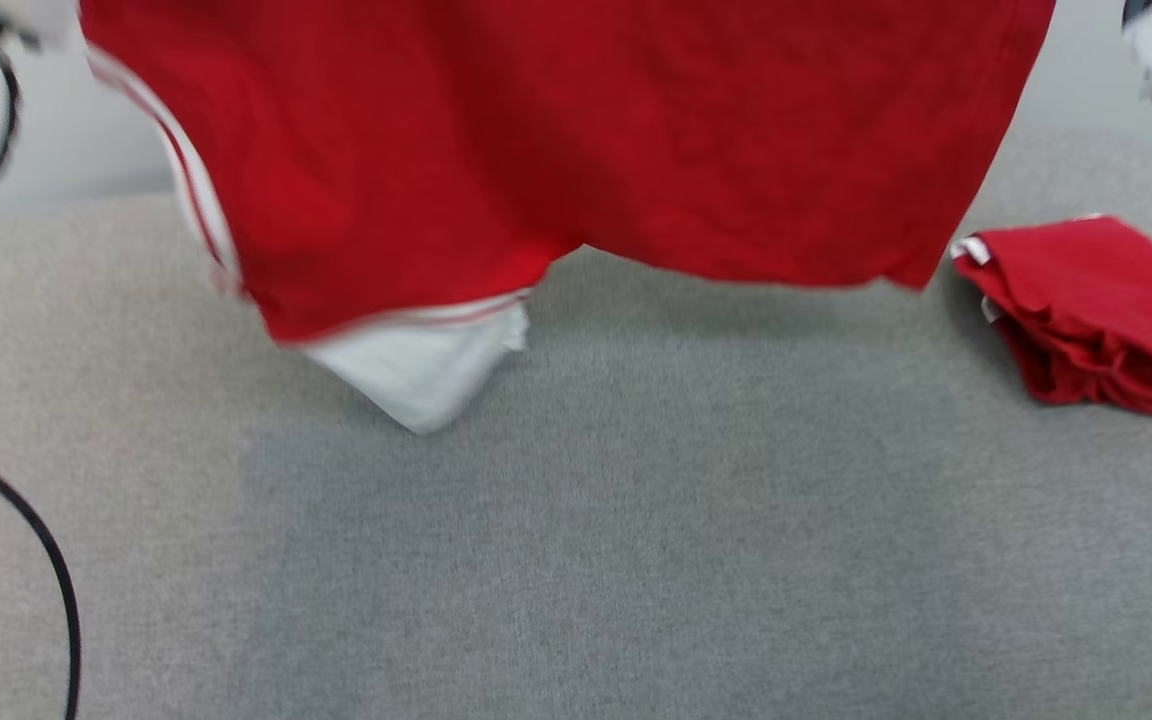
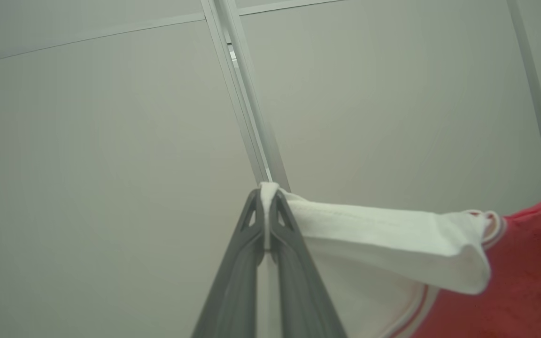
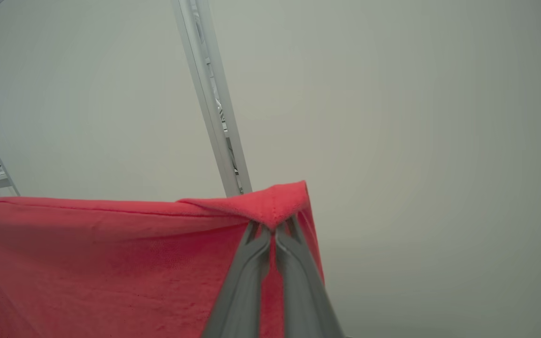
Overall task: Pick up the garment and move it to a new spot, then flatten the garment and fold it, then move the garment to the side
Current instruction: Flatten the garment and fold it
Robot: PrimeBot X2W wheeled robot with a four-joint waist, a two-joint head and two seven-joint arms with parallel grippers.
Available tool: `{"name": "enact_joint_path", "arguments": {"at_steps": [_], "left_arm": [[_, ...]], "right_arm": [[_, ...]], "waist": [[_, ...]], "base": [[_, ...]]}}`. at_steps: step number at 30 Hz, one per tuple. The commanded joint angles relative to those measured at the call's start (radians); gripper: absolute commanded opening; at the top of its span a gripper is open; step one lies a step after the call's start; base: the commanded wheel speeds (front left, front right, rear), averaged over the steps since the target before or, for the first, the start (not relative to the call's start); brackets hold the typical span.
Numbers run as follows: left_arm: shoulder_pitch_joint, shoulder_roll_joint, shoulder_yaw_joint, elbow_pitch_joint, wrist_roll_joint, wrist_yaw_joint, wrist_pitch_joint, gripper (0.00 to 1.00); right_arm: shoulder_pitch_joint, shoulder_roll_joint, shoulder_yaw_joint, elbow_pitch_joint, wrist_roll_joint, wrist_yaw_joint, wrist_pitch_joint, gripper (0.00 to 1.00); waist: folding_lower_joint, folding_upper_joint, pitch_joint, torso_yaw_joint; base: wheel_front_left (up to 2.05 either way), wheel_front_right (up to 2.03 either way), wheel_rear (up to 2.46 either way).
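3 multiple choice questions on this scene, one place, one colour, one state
1. Where does the folded garment lie on the grey surface?
A) robot's left B) robot's right C) centre
2. What colour is the cloth the left end effector pinches?
A) red B) grey C) white
3. How is the hanging garment held?
A) by both end effectors B) by one alone C) lying flat, released
Answers: 1 B, it sits at the head view's right edge. 2 C, a white sleeve is pinched there. 3 A, the right end effector clamps a red corner too.
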Motion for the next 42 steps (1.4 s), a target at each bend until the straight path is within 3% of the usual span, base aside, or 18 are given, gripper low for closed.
{"name": "enact_joint_path", "arguments": {"at_steps": [1,8,14,17,22,26,32,41,42], "left_arm": [[-0.032,0.001,0.000,0.014,0.013,-0.002,-0.010,0.00],[-0.380,-0.024,-0.073,0.246,0.156,-0.016,-0.182,0.00],[-0.631,-0.014,-0.088,0.426,0.246,0.006,-0.295,0.00],[-0.717,-0.022,-0.094,0.460,0.273,0.009,-0.308,0.00],[-0.763,-0.042,-0.092,0.396,0.293,-0.004,-0.309,0.00],[-0.713,-0.065,-0.080,0.361,0.277,-0.018,-0.310,0.00],[-0.535,-0.078,-0.101,0.269,0.239,-0.044,-0.310,0.00],[-0.011,0.026,-0.081,-0.015,0.134,-0.038,-0.310,0.00],[-0.011,0.026,-0.081,-0.015,0.134,-0.038,-0.310,0.00]], "right_arm": [[-0.023,0.001,-0.001,0.014,-0.007,0.000,-0.010,0.00],[-0.311,0.052,0.025,0.204,-0.117,0.000,-0.140,0.00],[-0.514,0.106,0.047,0.355,-0.188,0.000,-0.302,0.00],[-0.585,0.113,0.058,0.419,-0.225,0.000,-0.381,0.00],[-0.666,0.106,0.052,0.500,-0.263,0.000,-0.437,0.00],[-0.665,0.105,0.060,0.548,-0.267,0.000,-0.443,0.00],[-0.539,0.116,0.136,0.577,-0.227,0.000,-0.436,0.00],[-0.212,0.036,0.290,0.435,-0.013,0.000,-0.353,0.00],[-0.212,0.036,0.290,0.435,-0.013,0.000,-0.353,0.00]], "waist": [[0.0000,0.0000,0.073,0.010],[0.0000,0.0000,0.301,0.029],[0.0000,0.0000,0.443,0.004],[0.0000,0.0000,0.494,0.003],[0.0000,0.0000,0.559,0.029],[0.0000,0.0000,0.598,0.056],[0.0000,0.0000,0.582,0.081],[0.0000,0.0000,0.444,0.088],[0.0000,0.0000,0.444,0.088]], "base": [[0.00,0.00,0.00],[0.00,0.00,0.00],[0.00,0.00,0.00],[0.00,0.00,0.00],[0.00,0.00,0.00],[0.00,0.00,0.00],[0.00,0.00,0.00],[0.00,0.00,0.00],[0.00,0.00,0.00]]}}
